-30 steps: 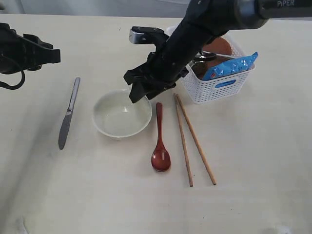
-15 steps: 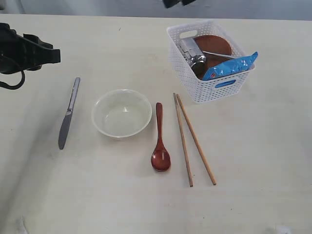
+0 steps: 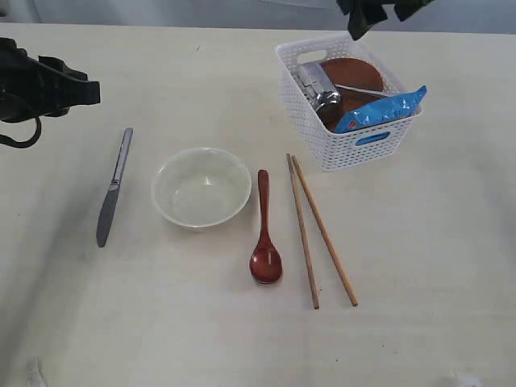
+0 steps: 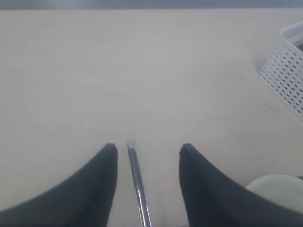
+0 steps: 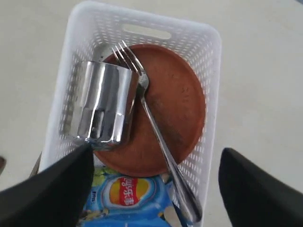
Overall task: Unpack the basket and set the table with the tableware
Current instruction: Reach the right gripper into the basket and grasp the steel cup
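The white basket [image 3: 355, 145] stands at the back right of the table [image 3: 427, 266]. It holds the steel cup [image 5: 104, 106] on its side, the fork [image 5: 156, 127] and the brown plate [image 5: 177, 94]. The white bowl [image 3: 201, 187], the knife [image 3: 113, 189], the wooden spoon [image 3: 264, 234] and two chopsticks [image 3: 318, 230] lie on the table. My right gripper [image 5: 156, 151] hangs open over the basket [image 5: 213, 71], holding nothing; in the exterior view it [image 3: 379, 12] shows at the top edge. My left gripper [image 4: 147, 151] is open above the knife handle [image 4: 137, 179], not touching it.
A blue crisp packet [image 3: 379, 110] lies in the front of the basket, partly over the plate. In the left wrist view a basket corner [image 4: 284, 71] and the bowl's rim [image 4: 277, 187] show. The left arm [image 3: 44, 89] sits at the table's left edge.
The right arm has risen from beside the bowl and swung back over the basket, with its jaws spread wider. The left arm and the things on the table have not moved.
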Motion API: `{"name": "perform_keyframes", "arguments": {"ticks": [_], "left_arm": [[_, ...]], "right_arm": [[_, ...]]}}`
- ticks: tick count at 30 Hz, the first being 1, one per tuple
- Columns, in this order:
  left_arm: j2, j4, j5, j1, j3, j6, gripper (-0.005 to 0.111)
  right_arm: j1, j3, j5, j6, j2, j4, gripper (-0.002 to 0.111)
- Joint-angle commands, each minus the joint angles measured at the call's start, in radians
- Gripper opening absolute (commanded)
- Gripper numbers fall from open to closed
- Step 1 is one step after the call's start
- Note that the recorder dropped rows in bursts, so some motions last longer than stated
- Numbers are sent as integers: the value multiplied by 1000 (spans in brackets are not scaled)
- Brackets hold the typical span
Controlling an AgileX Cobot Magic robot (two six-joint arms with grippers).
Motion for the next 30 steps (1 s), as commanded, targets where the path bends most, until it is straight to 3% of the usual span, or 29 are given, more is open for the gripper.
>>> {"name": "perform_keyframes", "arguments": {"ticks": [1, 30], "left_arm": [[-8, 4, -5, 5, 6, 3, 41], [-8, 4, -5, 5, 6, 3, 41]], "right_arm": [[22, -1, -13, -42, 43, -5, 71], [39, -1, -175, -55, 218, 125, 71]]}}
